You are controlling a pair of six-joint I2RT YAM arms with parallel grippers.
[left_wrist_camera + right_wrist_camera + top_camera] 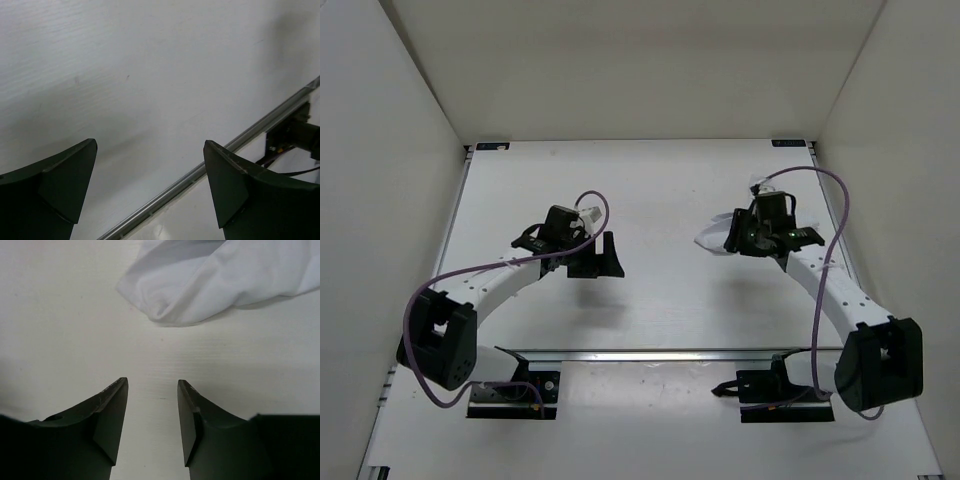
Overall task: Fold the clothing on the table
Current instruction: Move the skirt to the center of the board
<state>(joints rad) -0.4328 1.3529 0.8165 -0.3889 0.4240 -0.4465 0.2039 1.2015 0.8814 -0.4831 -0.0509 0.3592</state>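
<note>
The clothing (709, 240), a small, thin, wrinkled white cloth piece, lies bunched on the right half of the large flat matte white counter (660, 180), toward its far side. The right gripper (733, 234), black and two-fingered, covers the middle of it in the overhead view. From the right wrist camera, the clothing (210, 280) fills the upper right of the view. A rounded fold of it points toward the fingers, and a strip of bare counter (60, 315) separates it from the fingertips. The right gripper (152, 387) stands moderately parted, with nothing between its jaws.

The left gripper (597, 260), also black and two-fingered, is over the left-centre of the counter, well apart from the clothing. In its own wrist view the left gripper (150, 170) is spread wide and empty over bare counter (150, 75). A thin silver metal rail (200, 172) runs diagonally across the lower right of that view. A purple cable (825, 250) loops along each white arm.
</note>
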